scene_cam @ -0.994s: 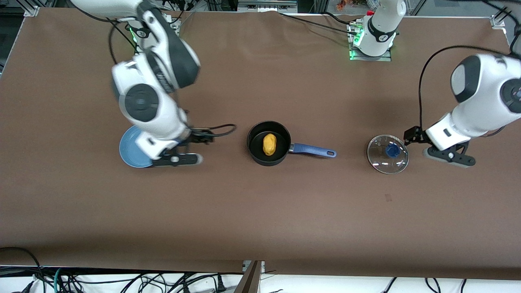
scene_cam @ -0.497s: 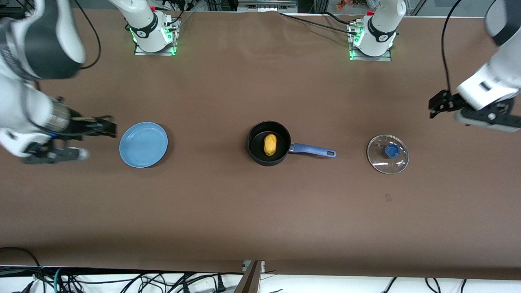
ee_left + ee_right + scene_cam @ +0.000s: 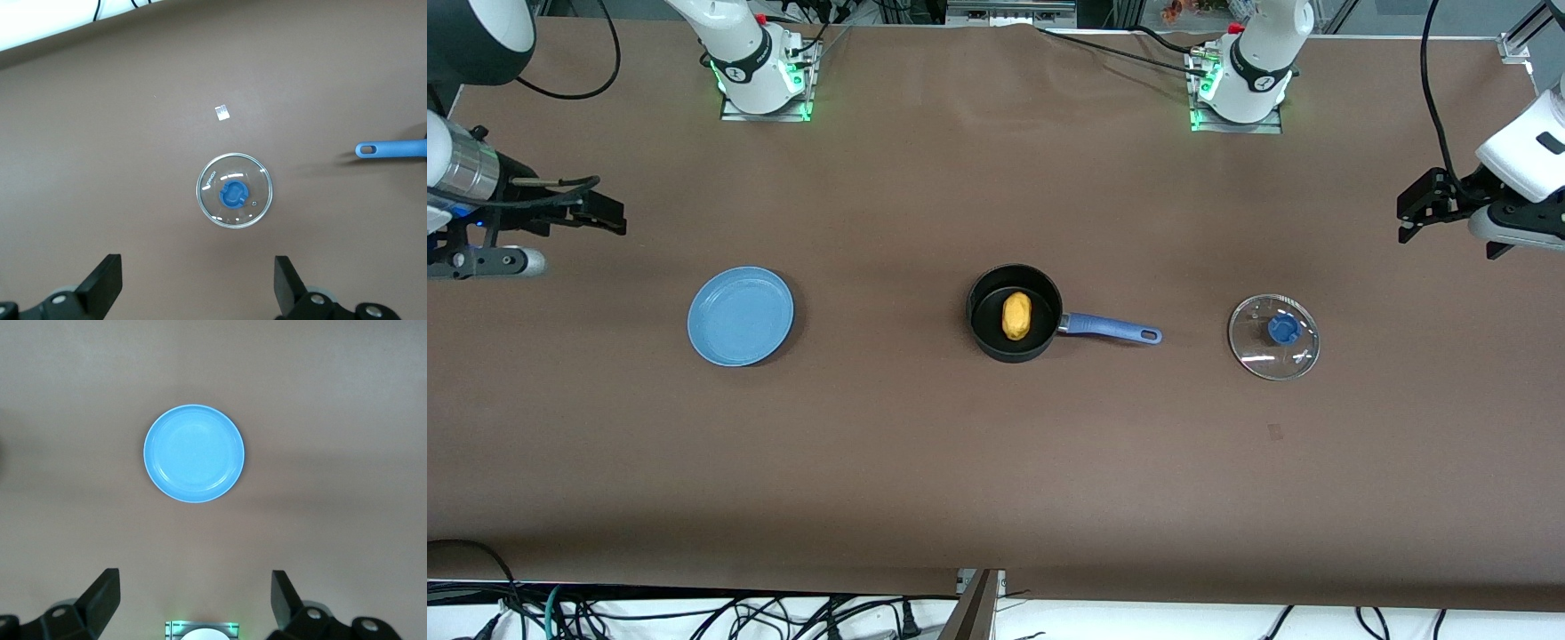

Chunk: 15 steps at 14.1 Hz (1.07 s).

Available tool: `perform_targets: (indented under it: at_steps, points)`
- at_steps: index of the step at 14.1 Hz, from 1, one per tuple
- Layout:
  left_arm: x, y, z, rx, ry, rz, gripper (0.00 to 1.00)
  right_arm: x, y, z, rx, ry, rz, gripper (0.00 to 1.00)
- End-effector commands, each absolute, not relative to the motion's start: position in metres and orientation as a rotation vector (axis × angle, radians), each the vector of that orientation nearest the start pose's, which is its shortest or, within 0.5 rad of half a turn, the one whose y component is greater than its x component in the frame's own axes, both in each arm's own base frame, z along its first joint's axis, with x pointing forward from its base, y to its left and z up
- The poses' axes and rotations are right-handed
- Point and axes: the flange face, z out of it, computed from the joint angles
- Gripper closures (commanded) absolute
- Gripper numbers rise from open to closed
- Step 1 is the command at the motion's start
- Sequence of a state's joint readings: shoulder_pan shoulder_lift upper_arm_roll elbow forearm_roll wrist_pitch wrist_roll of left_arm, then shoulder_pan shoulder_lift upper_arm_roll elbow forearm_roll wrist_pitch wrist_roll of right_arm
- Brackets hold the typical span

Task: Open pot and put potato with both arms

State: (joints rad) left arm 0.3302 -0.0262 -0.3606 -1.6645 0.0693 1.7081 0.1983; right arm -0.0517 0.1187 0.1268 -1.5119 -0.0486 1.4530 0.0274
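The black pot (image 3: 977,322) stands open in the middle of the table, its blue handle (image 3: 1112,330) pointing toward the left arm's end. The yellow potato (image 3: 1016,316) lies inside it. The glass lid (image 3: 1274,339) with its blue knob lies flat on the table past the handle's tip; the left wrist view shows the lid (image 3: 234,191) and the handle's tip (image 3: 390,149). My left gripper (image 3: 1516,231) hangs open and empty high over bare table at the left arm's end (image 3: 198,283). My right gripper (image 3: 482,261) hangs open and empty over the right arm's end (image 3: 193,597).
A flat light-blue plate (image 3: 740,316) with nothing on it sits between the pot and the right arm's end, also in the right wrist view (image 3: 194,453). A small pale mark (image 3: 1275,432) lies nearer the front camera than the lid. Both arm bases stand along the table's back edge.
Both arms have swung up and outward. The right gripper left the plate for the right arm's end. The left gripper drew away from the lid. Pot, potato, lid stayed put.
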Motion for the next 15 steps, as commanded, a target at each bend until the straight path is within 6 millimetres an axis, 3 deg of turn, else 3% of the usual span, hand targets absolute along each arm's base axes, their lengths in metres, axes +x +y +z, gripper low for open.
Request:
perform_targets:
  at_steps: [1,4,9,11,15]
  points:
    - [0.563,-0.019,0.622,-3.107,0.303,-0.125,0.00,0.553,0.031,0.608,-3.178,-0.076,0.166,0.00]
    - [0.565,-0.022,0.622,-3.121,0.288,-0.111,0.00,0.545,0.004,0.624,-3.175,-0.004,0.129,0.00]
    - [0.568,-0.037,0.615,-3.130,0.329,-0.097,0.00,0.540,0.007,0.618,-3.161,0.008,0.230,0.00]
    - [0.564,-0.053,0.615,-3.129,0.315,-0.084,0.00,0.542,0.007,0.623,-3.169,0.000,0.216,0.00]
    - [0.555,-0.028,0.603,-3.138,0.162,0.091,0.00,0.543,0.007,0.622,-3.167,-0.010,0.216,0.00]
